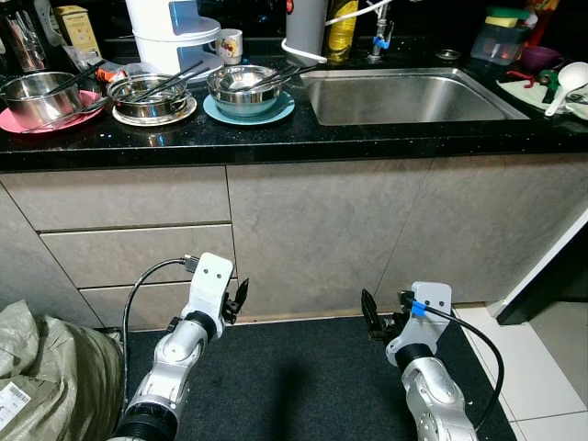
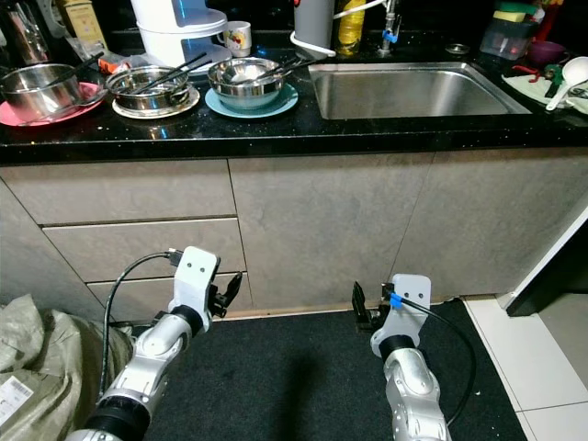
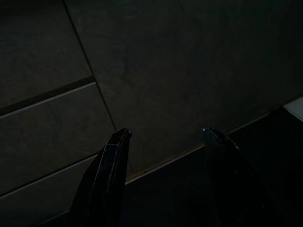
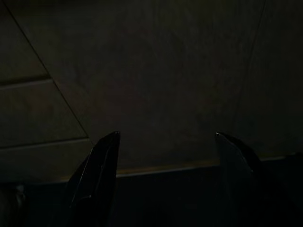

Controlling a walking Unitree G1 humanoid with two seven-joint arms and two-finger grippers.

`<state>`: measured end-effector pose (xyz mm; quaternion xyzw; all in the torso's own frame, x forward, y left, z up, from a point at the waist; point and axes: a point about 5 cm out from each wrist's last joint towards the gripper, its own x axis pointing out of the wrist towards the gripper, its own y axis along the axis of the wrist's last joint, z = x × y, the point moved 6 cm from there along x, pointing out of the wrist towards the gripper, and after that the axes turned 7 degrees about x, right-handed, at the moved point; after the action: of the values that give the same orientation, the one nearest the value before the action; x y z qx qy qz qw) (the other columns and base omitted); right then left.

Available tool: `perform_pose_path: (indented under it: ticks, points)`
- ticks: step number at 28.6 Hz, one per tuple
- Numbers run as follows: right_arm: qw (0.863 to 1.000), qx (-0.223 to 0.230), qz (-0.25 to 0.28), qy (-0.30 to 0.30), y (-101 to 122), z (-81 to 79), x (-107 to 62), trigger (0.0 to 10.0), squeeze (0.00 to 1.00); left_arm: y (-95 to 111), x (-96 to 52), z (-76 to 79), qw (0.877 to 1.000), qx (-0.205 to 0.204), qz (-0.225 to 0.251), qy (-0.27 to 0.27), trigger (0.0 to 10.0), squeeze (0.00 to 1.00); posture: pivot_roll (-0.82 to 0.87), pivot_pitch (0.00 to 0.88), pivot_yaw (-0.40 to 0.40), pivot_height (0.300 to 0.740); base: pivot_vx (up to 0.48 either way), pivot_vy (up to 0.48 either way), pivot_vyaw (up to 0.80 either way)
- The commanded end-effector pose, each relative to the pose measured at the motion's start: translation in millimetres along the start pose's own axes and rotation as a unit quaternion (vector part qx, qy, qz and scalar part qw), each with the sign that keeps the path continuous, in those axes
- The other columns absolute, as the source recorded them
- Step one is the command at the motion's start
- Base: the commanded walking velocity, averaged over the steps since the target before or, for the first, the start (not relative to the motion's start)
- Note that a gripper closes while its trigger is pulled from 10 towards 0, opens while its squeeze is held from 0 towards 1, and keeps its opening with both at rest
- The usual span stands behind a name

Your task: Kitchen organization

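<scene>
Dishes are what you have to sort, and nothing here looks started. Along the back-left part of the counter [image 1: 276, 142] sit three steel bowls, each on its own plate: one on a pink plate [image 1: 41, 98] near the left end, one on a pale plate [image 1: 152, 97] in the middle, one on a blue plate [image 1: 248, 92] just beside the sink's left rim. Utensils lie across each bowl. The sink [image 1: 404, 96] looks empty. Past its right rim you have a white ladle [image 1: 568, 81] and a clutter of small things at the counter's right end; behind the bowls stand a white appliance [image 1: 173, 32] and a mug [image 1: 229, 44].

Your left gripper [image 1: 237, 301] hangs low in front of the cupboard drawers [image 1: 129, 243], fingers spread apart and holding nothing. Your right gripper [image 1: 372, 317] hangs at about the same height before the cupboard door under the sink, fingers likewise spread and empty. Both are well below the counter edge and well apart from any dish.

So, in my judgement, the whole job is left. For room: the dark mat [image 1: 294, 386] underfoot is open, but a sack [image 1: 46, 367] crowds your left side, and the counter's front edge overhangs the cupboards, so you must lift each arm out and up past it. The bare strip along the counter's front edge gives you some landing space.
</scene>
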<state>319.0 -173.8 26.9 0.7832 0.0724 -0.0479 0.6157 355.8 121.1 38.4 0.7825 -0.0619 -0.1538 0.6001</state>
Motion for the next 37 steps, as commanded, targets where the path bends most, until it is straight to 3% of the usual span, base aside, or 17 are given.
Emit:
perform_pose_path:
  ticks: [1,6,7,8,9,10,20,21,22,23,24,25,26,27,37]
  points:
    - [1.0,-0.008,-0.022,-0.002,-9.7,0.1,-1.3,10.0,0.0,-6.9,-0.1,4.5,1.0,-0.003,-0.015,-0.012,10.0,0.0,0.02,0.0,-0.032,0.74,0.0,0.0,0.0]
    - [1.0,-0.007,-0.022,-0.007,-10.1,0.5,-1.6,10.0,0.0,-7.6,0.4,4.9,1.0,-0.005,-0.018,-0.017,10.0,0.0,0.01,0.0,-0.027,0.74,0.0,0.0,0.0]
    - [1.0,-0.006,-0.022,-0.007,-9.7,0.6,-1.5,10.0,0.38,-7.4,0.6,5.0,1.0,-0.005,-0.018,-0.018,10.0,0.0,0.01,0.0,-0.024,0.74,0.0,0.0,0.0]
    - [1.0,-0.006,-0.022,-0.007,-9.7,0.6,-1.5,10.0,0.38,-7.4,0.6,5.0,1.0,-0.005,-0.018,-0.018,10.0,0.0,0.01,0.0,-0.024,0.74,0.0,0.0,0.0]
    - [1.0,-0.006,-0.021,-0.007,-9.4,0.9,-1.3,10.0,0.94,-7.2,0.8,5.4,1.0,-0.006,-0.019,-0.019,10.0,0.0,0.01,0.0,-0.029,0.74,0.0,0.0,0.0]
    - [1.0,-0.006,-0.021,-0.006,-8.9,1.2,-1.0,10.0,1.0,-6.9,1.3,5.9,1.0,-0.007,-0.019,-0.02,10.0,0.0,0.01,0.0,-0.036,0.74,0.0,0.0,0.0]
    - [1.0,-0.008,-0.022,-0.004,-7.0,2.5,1.2,10.0,1.0,-5.4,3.5,7.3,0.999,-0.016,-0.018,-0.022,10.0,0.0,0.03,0.0,-0.044,0.74,0.0,0.0,0.0]
    - [1.0,-0.008,-0.022,-0.005,-6.5,2.8,1.5,10.0,1.0,-4.5,3.8,7.2,0.999,-0.017,-0.016,-0.022,10.0,0.5,0.03,0.0,-0.046,0.74,0.0,0.0,0.0]
    - [1.0,-0.008,-0.022,-0.005,-6.5,2.8,1.5,10.0,1.0,-4.5,3.8,7.2,0.999,-0.017,-0.016,-0.022,10.0,0.5,0.03,0.0,-0.046,0.74,0.0,0.0,0.0]
    - [1.0,-0.004,-0.019,-0.004,-5.6,2.5,1.9,10.0,1.0,-2.9,3.9,6.2,1.0,-0.019,-0.011,-0.02,10.0,1.0,0.03,0.0,-0.046,0.74,0.0,0.0,0.0]
    - [1.0,-0.004,-0.019,-0.004,-5.6,2.5,1.9,10.0,1.0,-2.9,3.9,6.2,1.0,-0.019,-0.011,-0.02,10.0,1.0,0.03,0.0,-0.046,0.74,0.0,0.0,0.0]
    - [1.0,-0.001,-0.018,-0.004,-5.2,2.2,2.1,10.0,0.83,-1.9,3.9,5.5,1.0,-0.021,-0.009,-0.018,10.0,1.0,0.03,0.0,-0.047,0.74,0.0,0.0,0.0]
    - [1.0,0.001,-0.017,-0.003,-4.9,2.0,2.2,10.0,0.08,-0.9,3.7,5.0,1.0,-0.023,-0.005,-0.017,10.0,1.0,0.03,0.0,-0.047,0.74,0.0,0.0,0.0]
    - [1.0,0.003,-0.017,-0.002,-4.9,1.8,2.2,10.0,0.0,-0.3,3.4,4.6,1.0,-0.026,-0.003,-0.016,10.0,1.0,0.04,0.0,-0.048,0.74,0.0,0.0,0.0]
    - [1.0,0.011,-0.014,-0.001,-3.9,0.9,1.6,10.0,0.0,0.4,3.1,2.5,1.0,-0.022,-0.001,-0.014,10.0,1.0,0.03,0.0,-0.043,0.74,0.0,0.0,0.0]
